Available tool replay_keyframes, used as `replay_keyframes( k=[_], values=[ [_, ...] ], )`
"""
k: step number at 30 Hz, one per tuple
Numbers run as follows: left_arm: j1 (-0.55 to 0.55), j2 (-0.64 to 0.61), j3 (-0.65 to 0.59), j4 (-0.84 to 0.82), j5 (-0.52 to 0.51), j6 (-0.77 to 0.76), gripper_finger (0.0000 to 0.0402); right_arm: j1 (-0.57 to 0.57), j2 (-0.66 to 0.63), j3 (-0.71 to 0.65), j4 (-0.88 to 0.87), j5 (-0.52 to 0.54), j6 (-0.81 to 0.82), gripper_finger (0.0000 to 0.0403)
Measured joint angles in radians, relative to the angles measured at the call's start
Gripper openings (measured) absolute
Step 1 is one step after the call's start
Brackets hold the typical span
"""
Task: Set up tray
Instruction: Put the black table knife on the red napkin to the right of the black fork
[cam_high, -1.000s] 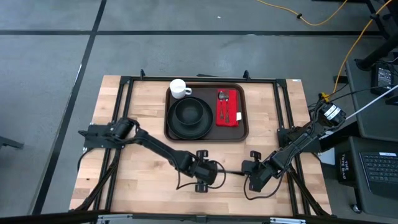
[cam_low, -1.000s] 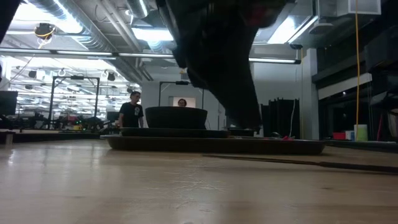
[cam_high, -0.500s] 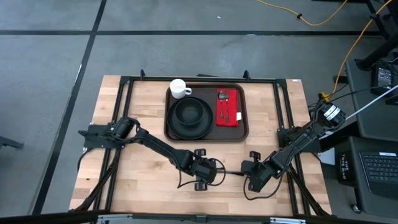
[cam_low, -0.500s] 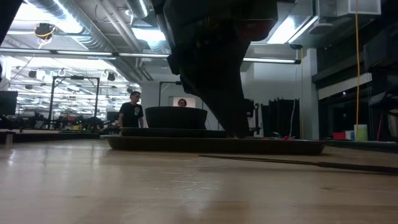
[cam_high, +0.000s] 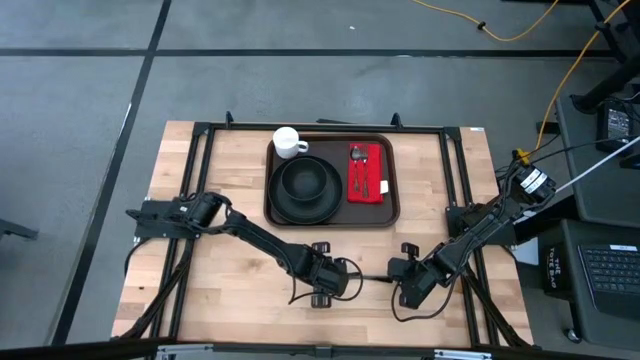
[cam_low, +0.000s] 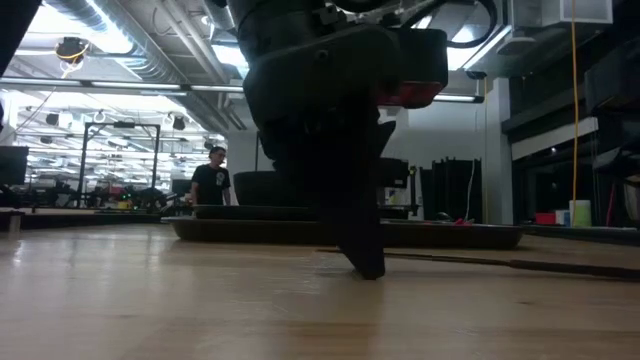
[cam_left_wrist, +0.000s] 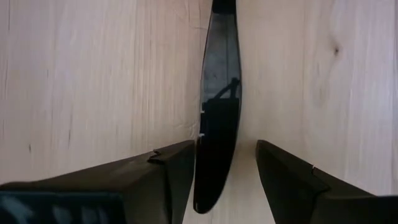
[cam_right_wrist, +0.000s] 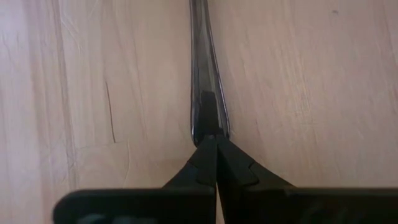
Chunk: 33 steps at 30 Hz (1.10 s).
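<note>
Slippage threatens: right tool (cam_right_wrist: 208, 146) pinches knife (cam_left_wrist: 214, 124) handle shut, left tool (cam_left_wrist: 211, 171) open astride blade on surface (cam_high: 230, 290); thin metal could skid before reaching tray (cam_high: 392, 205).

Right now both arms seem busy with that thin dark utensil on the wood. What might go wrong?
The utensil lies flat on the table, so the open left gripper, straddling its blade end, may scrape wood or slip off. The right gripper is pinched at the handle tip; if both pull, the piece could twist or drop. The tray is nearly full, leaving little room.
</note>
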Motion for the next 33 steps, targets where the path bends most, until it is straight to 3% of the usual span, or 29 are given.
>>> replay_keyframes(
  k=[12, 25, 33],
  values=[
    [0.017, -0.001, -0.002, -0.006, 0.009, 0.001, 0.0161, 0.000, 0.000, 0.000, 0.000, 0.000, 0.000, 0.0000],
    [0.019, -0.002, -0.002, -0.008, -0.016, 0.073, 0.0064, 0.000, -0.001, 0.000, 0.000, -0.001, -0.001, 0.0000],
    [0.018, -0.002, -0.003, -0.008, -0.027, 0.108, 0.0064, 0.000, -0.001, 0.000, 0.000, -0.001, -0.002, 0.0000]
  ],
)
